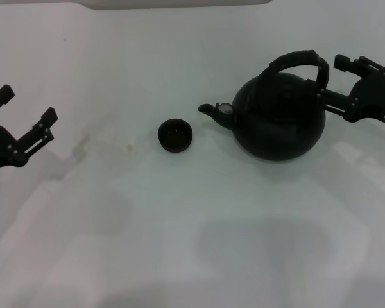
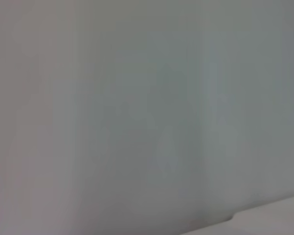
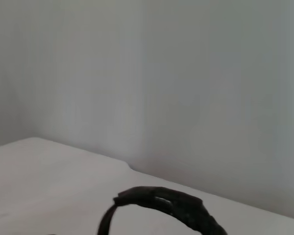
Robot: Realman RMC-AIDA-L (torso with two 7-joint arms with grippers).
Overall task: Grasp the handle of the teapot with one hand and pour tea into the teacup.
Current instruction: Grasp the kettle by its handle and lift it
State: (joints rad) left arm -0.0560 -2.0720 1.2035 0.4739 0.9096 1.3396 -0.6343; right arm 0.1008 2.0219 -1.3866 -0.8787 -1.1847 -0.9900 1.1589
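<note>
- In the right wrist view only the top arc of the handle (image 3: 166, 205) shows; the teapot body is cut off by the frame edge.
- The right gripper (image 1: 337, 83) runs off the head view's edge, its lower finger partly in front of the teapot (image 1: 279, 115).
- The left gripper (image 1: 27, 110) is cropped at the frame edge.
- The inside of the teacup (image 1: 175, 135) is too dark to read.

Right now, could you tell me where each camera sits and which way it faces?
Head view: high, looking down at the teapot, the teacup, left gripper and right gripper.
Left wrist view: only a blank pale surface; no robot parts.
Right wrist view: behind the handle, facing the wall; no fingers.
Shared: head and right wrist both show the handle.
</note>
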